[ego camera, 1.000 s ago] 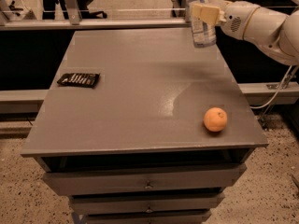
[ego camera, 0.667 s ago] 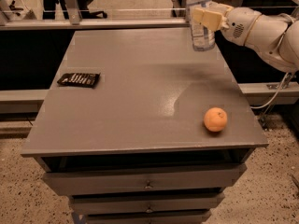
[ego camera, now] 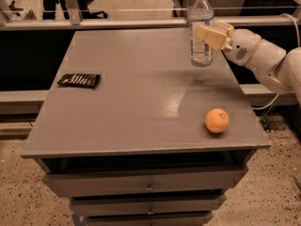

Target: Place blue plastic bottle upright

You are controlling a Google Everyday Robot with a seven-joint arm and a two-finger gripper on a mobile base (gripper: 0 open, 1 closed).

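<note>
The blue plastic bottle (ego camera: 201, 46) is clear and ribbed, with a white cap and a pale label. It is upright at the far right of the grey tabletop (ego camera: 141, 93), its base still above the surface. My gripper (ego camera: 212, 35) reaches in from the right on a white arm. Its cream fingers (ego camera: 207, 35) are closed around the bottle's middle at label height.
An orange (ego camera: 217, 120) lies near the front right corner. A dark flat snack packet (ego camera: 79, 80) lies at the left edge. Drawers run below the tabletop's front edge. A metal rail and dark gaps lie behind and beside the table.
The gripper has lowered the bottle, still upright, from above the far right edge down towards the tabletop and a little nearer. The orange and packet have not moved.
</note>
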